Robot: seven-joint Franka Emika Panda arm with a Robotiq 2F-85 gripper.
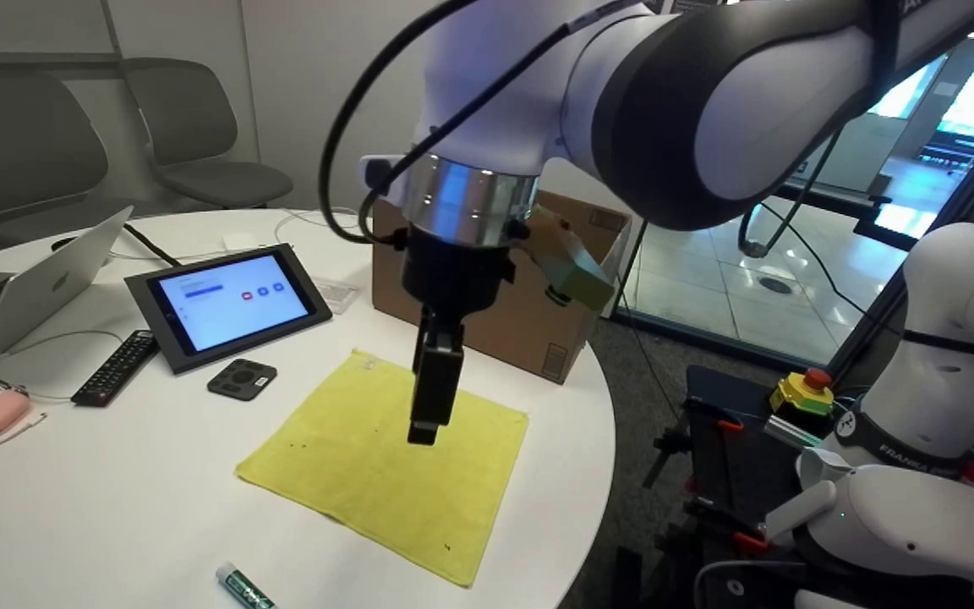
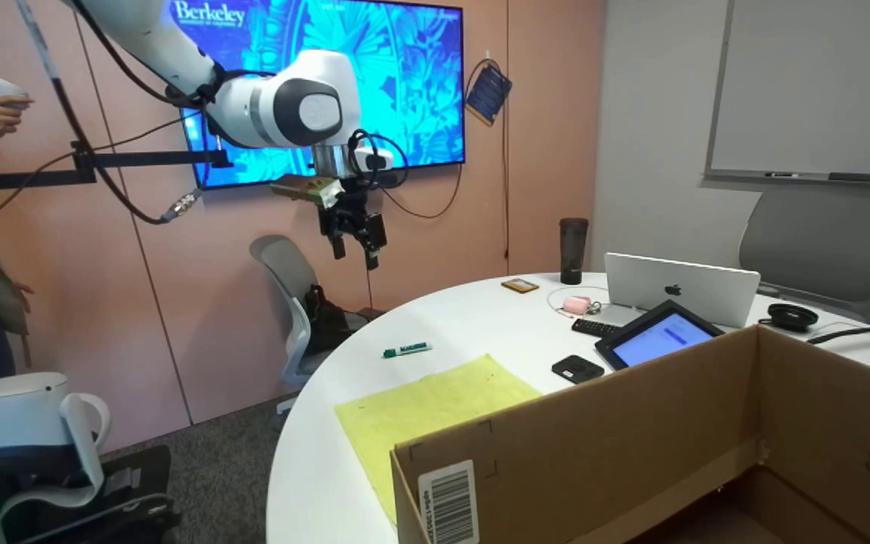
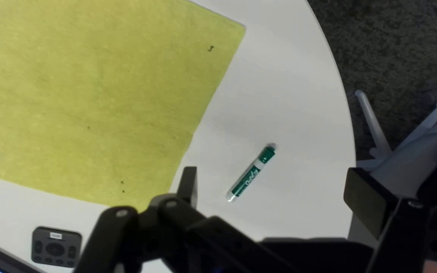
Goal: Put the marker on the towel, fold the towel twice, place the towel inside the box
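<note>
Pincer (image 3: pixel 271 170) spread wide, holding zip in wrist view; green marker (image 3: pixel 250 173) on tabletop (image 3: pixel 298 94), yellow towel (image 3: pixel 101 98) flat at marker's 10 o'clock. In exterior view, cardboard box (image 1: pixel 521 321) at towel's 1 o'clock. In exterior view, pincer hangs midair at marker's 11 o'clock, tumbler (image 2: pixel 572 253) at 2.
</note>
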